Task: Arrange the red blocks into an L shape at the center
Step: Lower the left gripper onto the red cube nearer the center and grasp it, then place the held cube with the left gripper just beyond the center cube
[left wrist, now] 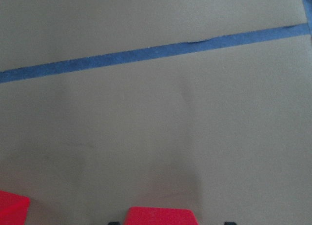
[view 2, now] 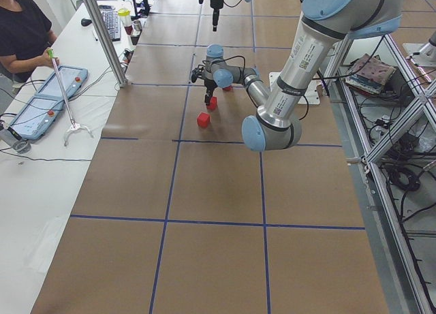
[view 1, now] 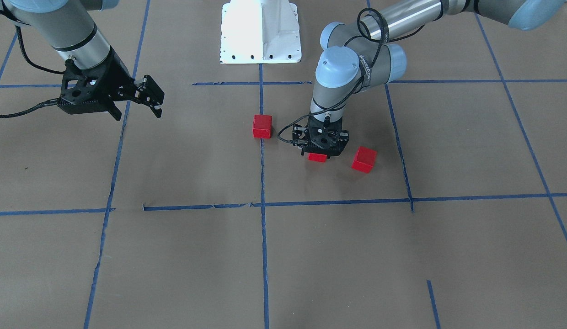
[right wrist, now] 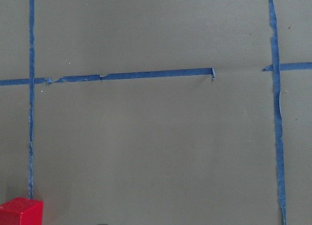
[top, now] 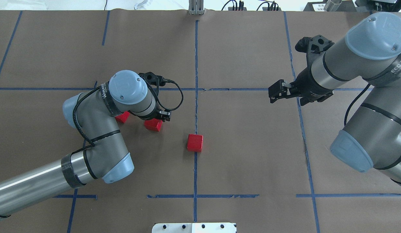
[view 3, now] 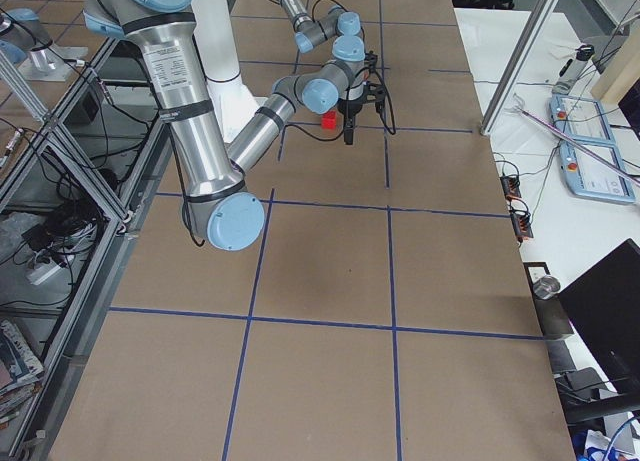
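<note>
Three red blocks lie in the center cell, which is marked by blue tape lines. One red block sits on the middle tape line. A second lies farther to the robot's left, partly hidden by the arm in the overhead view. My left gripper points straight down over the third block. Its jaws straddle that block with a gap showing on each side. My right gripper is open and empty, held above the next cell to the right.
The white robot base plate stands at the table's robot-side edge. An operator sits at a side table with control pendants beyond the far edge. Brown paper with a blue tape grid surrounds the blocks.
</note>
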`<state>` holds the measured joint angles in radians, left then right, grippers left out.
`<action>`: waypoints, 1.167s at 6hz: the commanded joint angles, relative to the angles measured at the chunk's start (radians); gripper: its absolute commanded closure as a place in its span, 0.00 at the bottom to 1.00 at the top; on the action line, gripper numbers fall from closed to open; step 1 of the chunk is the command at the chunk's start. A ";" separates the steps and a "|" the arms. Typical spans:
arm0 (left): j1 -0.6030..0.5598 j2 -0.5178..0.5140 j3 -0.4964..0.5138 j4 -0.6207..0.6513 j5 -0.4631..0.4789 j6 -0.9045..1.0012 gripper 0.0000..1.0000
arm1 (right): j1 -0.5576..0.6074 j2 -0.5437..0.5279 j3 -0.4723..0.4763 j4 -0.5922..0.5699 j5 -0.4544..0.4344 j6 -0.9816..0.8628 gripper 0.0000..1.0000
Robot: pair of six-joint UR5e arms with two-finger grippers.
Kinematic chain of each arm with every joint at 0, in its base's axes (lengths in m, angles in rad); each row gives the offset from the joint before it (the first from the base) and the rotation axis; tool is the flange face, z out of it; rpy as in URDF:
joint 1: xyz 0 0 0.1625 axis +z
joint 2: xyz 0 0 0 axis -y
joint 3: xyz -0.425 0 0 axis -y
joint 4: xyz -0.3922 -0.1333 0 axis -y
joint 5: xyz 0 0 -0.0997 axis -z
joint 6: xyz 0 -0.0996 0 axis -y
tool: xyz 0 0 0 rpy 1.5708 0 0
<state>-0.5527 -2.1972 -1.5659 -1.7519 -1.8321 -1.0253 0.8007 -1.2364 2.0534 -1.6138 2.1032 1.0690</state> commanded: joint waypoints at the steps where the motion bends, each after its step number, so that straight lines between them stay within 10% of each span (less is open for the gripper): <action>1: 0.000 -0.044 0.001 0.011 0.002 -0.015 1.00 | -0.018 0.002 -0.007 0.000 -0.003 0.005 0.00; 7: 0.091 -0.291 0.194 0.075 0.072 -0.222 1.00 | 0.009 -0.014 -0.004 -0.002 -0.002 -0.023 0.00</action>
<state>-0.4813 -2.4755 -1.3868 -1.6774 -1.7825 -1.2425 0.8094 -1.2453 2.0499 -1.6152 2.1023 1.0500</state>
